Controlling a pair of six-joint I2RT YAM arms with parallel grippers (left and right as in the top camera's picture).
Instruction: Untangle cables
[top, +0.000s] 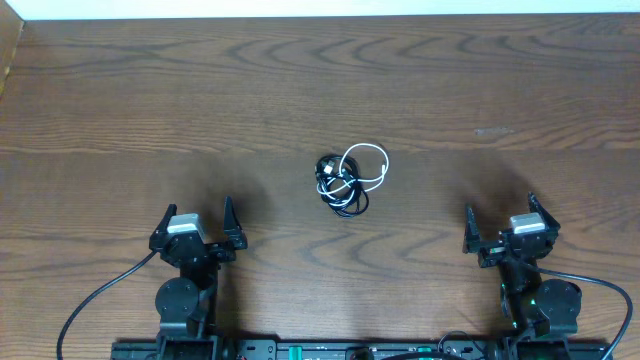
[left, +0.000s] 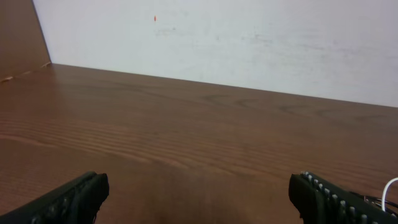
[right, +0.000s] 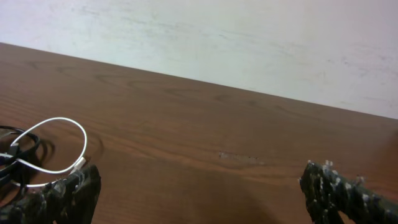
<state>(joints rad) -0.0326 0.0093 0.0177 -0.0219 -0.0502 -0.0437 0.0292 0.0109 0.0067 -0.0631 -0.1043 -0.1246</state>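
The cables lie in one small tangled bundle (top: 348, 180) at the middle of the wooden table: a white cord (top: 368, 160) looped over black cords (top: 343, 196). In the right wrist view the white loop (right: 59, 144) and black cords (right: 18, 155) lie at the far left. In the left wrist view only a bit of white cord (left: 390, 190) shows at the right edge. My left gripper (top: 198, 226) (left: 199, 196) is open and empty at the front left. My right gripper (top: 502, 226) (right: 200, 193) is open and empty at the front right. Both are well apart from the bundle.
The wooden table (top: 200, 100) runs back to a white wall (left: 249, 43). A side edge of the table shows at the far left (top: 12, 60). Thick black arm wires (top: 95, 295) (top: 600, 285) trail near the arm bases at the front.
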